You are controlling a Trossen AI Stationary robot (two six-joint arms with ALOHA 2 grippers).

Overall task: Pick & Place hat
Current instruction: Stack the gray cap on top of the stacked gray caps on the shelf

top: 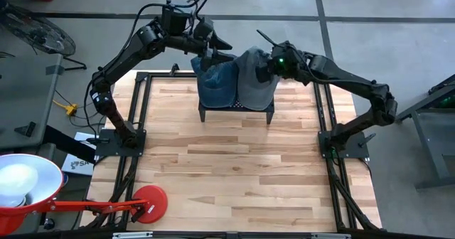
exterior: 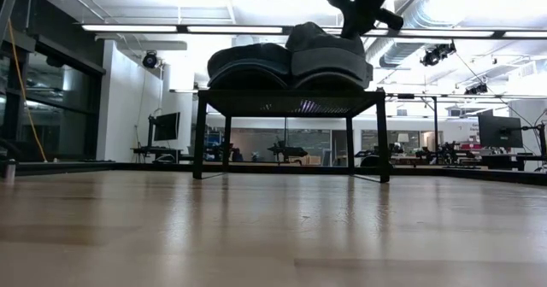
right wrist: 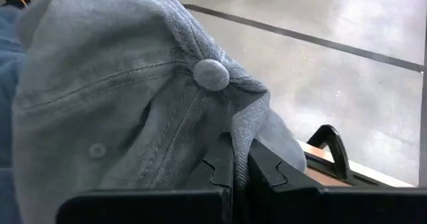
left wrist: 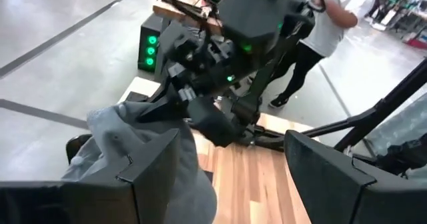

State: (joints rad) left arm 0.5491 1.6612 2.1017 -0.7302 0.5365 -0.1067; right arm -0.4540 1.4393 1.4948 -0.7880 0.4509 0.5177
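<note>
Seen from above: wooden desk [top: 234, 175] with a small black stand [top: 236, 109] near the middle of its far edge. Draped over the stand, side by side and touching — a blue hat [top: 215, 84] toward the left edge and a grey hat [top: 254, 82] toward the right edge. In the low view, both resting on the stand's top, the grey hat [exterior: 329, 58] with its crown pulled up a little on the side where the right arm comes down.

Right hand [top: 266, 67] at the far side of the grey hat, over the far edge of the stand. In its wrist view, fingers [right wrist: 267, 167] pressed together on a fold of grey cloth just below the top button [right wrist: 211, 74] — pinching the grey hat, by the look of it. Left hand [top: 217, 56] above the far edge of the blue hat; in its wrist view, fingers [left wrist: 327, 171] wide apart with nothing between them, grey cloth [left wrist: 133, 141] close beside one finger.

Progress, as a judgement: hat placed, not yet released. Grasp on the grey hat still held, most of the hat now lying on the stand. Left to do: opening the right hand and backing away — the hat stays on the stand. Blue hat apparently untouched.

Over the near left corner of the desk: a red lamp base [top: 148, 202] and, off the desk, a white bowl-shaped shade [top: 25, 182]. Beyond the desk, in the left wrist view, a person [left wrist: 327, 31] standing.
</note>
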